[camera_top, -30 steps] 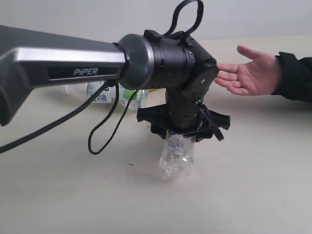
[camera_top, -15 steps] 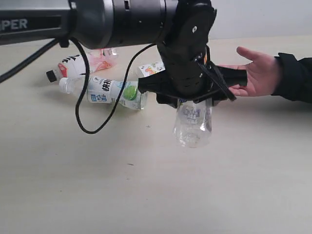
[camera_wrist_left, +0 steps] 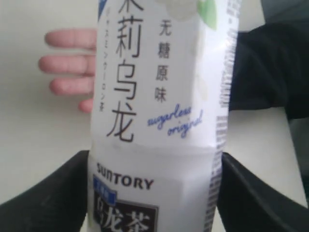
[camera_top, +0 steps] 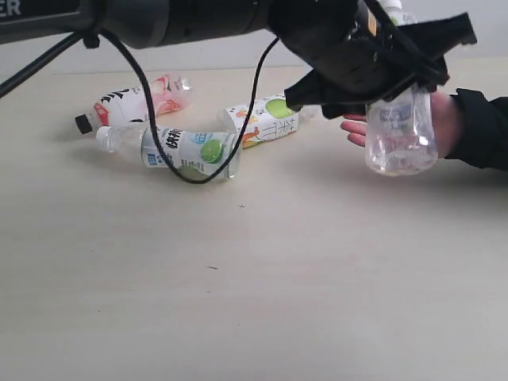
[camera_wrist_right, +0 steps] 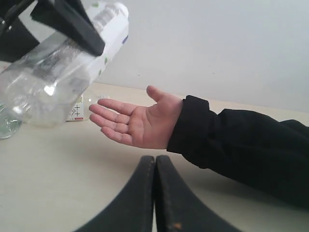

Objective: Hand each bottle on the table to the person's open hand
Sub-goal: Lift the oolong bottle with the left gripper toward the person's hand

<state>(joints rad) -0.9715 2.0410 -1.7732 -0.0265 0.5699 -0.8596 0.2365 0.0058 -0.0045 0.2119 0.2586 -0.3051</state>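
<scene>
My left gripper point(camera_top: 389, 75) is shut on the white-navy bottle point(camera_top: 401, 135), holding it in the air with its clear base down, right in front of the person's open hand point(camera_top: 448, 119). In the left wrist view the white label point(camera_wrist_left: 154, 96) fills the space between the black fingers point(camera_wrist_left: 48, 198), and the hand's fingers point(camera_wrist_left: 67, 63) show behind it. Three more bottles lie on the table point(camera_top: 278, 278): a pink-red one with a black cap point(camera_top: 131, 101) and two green-spotted ones point(camera_top: 178, 148) point(camera_top: 266, 119). My right gripper point(camera_wrist_right: 155, 164) is shut and empty, high over the table, pointing at the palm point(camera_wrist_right: 140, 123).
The person's black sleeve point(camera_wrist_right: 241, 145) lies along the table on the right. The left arm and its cable point(camera_top: 159, 119) stretch across the top of the exterior view over the lying bottles.
The left gripper has lifted the white-navy bottle off the table and carried it up and to the right, to the person's hand. The hand has stayed in place.
</scene>
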